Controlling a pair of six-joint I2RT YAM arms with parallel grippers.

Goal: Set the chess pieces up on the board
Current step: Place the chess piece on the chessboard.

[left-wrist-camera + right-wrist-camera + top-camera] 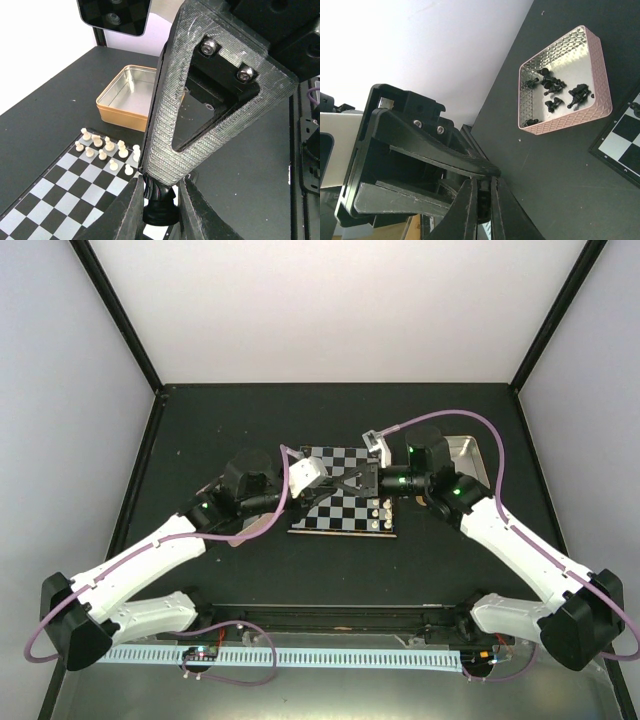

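L wrist view, bottom centre: L gripper (pixel 160 212) pinching a black piece (pixel 159 206) by its sides, at R margin of board (pixel 60 195), which fills lower L of frame. Can't tell if piece touches board. Closed around upper part of same piece, in handover: tips of big ribbed fingers (pixel 167 125) of R gripper (pixel 481 200), taking up mid-frame. Upper L of that: white pieces (pixel 107 149) standing in two short rows on board's far end. Just beyond them, gold tin (pixel 120 116) on dark table (pixel 50 100), inside shiny, nothing seen in visible part.

R wrist view, bottom centre: R gripper fingers nearly pressed together, only thin dark slit between. Black piece gripped there. L of it, black body of L gripper, close up. Upper R of frame: pink tin (pixel 570 120) w/ black pieces (pixel 555 86) lying loose inside, most tipped over, near tin's middle and L side. Lower R: corner of board, apart from tin, w/ one dark piece at frame's R edge, too cut off to tell more.

Top view: board mid-frame, flat, both arms coming in from lower L and lower R, tips meeting over its upper half. White pieces at board's lower R corner.
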